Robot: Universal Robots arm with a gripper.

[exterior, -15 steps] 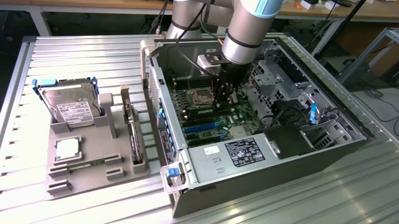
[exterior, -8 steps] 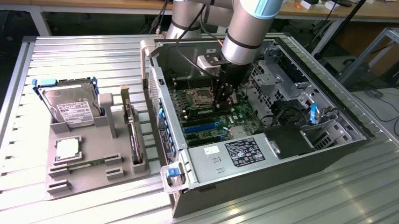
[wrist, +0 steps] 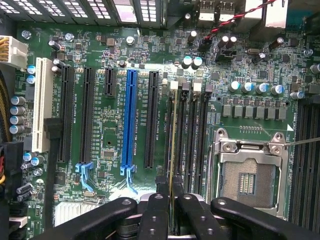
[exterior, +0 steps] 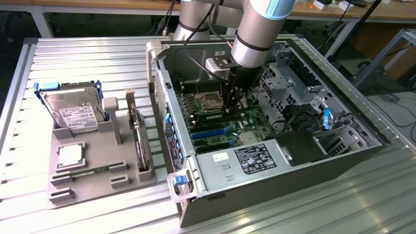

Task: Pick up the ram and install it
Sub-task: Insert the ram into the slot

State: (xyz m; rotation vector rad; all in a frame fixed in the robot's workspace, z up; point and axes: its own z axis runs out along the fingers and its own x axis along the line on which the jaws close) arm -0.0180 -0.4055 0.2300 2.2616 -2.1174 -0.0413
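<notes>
Claw clamped on the ram, lined up over a memory slot

We see the gripper (wrist: 171, 201) reaching down into the open computer case (exterior: 215, 204), its fingers (wrist: 156, 210) drawn together on the thin faces of the ram (wrist: 172, 145). We judge this hold keeps the stick standing on edge, with its contact edge facing the motherboard (wrist: 115, 65). The ram sits over the row of memory slots (wrist: 187, 130), just beside the processor socket (wrist: 250, 175). Its long axis runs parallel to those slots and to the blue slot (wrist: 130, 120), so it shows edge-on as a narrow line leading away from the fingers. That alignment is what a straight push into the slot needs. We cannot tell whether the lower edge is already seated. In the exterior view the gripper (exterior: 231, 103) hangs near the middle of the board.
</notes>
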